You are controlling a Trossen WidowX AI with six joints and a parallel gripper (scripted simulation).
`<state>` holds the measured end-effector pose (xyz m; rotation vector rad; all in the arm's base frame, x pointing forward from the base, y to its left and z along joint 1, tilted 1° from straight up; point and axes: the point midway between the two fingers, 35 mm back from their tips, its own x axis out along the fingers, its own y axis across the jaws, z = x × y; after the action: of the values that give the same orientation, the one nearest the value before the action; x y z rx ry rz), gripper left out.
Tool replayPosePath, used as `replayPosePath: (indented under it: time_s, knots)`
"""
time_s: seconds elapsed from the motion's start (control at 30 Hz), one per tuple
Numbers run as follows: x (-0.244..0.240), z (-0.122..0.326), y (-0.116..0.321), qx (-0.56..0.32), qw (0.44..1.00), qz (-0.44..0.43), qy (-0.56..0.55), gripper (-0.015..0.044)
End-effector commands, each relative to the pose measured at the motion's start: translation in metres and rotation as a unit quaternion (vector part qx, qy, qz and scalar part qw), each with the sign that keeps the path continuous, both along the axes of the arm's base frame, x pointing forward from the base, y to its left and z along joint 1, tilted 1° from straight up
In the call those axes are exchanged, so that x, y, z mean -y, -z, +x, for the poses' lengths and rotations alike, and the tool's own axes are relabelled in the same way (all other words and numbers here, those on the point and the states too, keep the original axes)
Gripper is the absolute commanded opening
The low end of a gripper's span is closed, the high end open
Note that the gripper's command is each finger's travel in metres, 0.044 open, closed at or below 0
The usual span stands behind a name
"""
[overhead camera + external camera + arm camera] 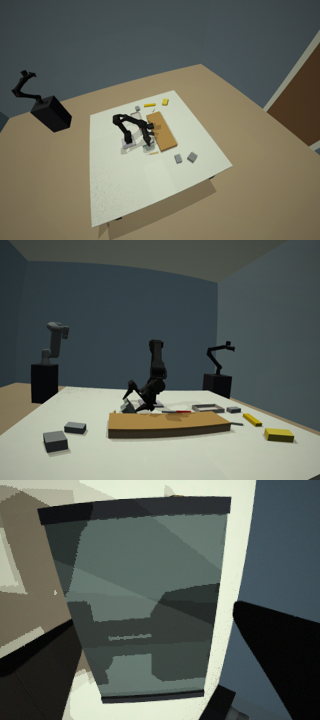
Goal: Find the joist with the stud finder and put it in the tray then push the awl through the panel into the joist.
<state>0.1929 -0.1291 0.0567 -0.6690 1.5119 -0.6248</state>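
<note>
Probably stiff, light stud finder; tool released. Wrist view: grip sides at 3 and 9 o'clock.

the room has plain blue-gray walls with no pictures to see on them. one wall on the right looks a bit lighter than the one at the back. up high, the ceiling is a dull gray-brown. the floor is tan. a big white table stands on it, and a dark shadow lies on the floor by one edge. at the side there is a brown door-like panel with a pale frame. two tall black boxes stand past the table. the light is dim, but the table top looks bright.
</note>
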Motion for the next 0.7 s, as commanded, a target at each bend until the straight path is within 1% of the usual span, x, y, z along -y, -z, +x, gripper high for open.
replayPosePath:
  time_s: [0.0, 0.47, 0.57, 0.67]
  knots:
    - [-0.003, 0.001, -0.004, 0.002, 1.0, -0.002, 0.001, 0.044]
    - [-0.017, 0.001, -0.018, 0.002, 1.0, -0.001, 0.001, 0.044]
    - [-0.026, 0.004, -0.033, 0.002, 1.0, 0.002, 0.0, 0.044]
    - [-0.041, 0.005, -0.064, 0.002, 1.0, 0.004, 0.0, 0.044]
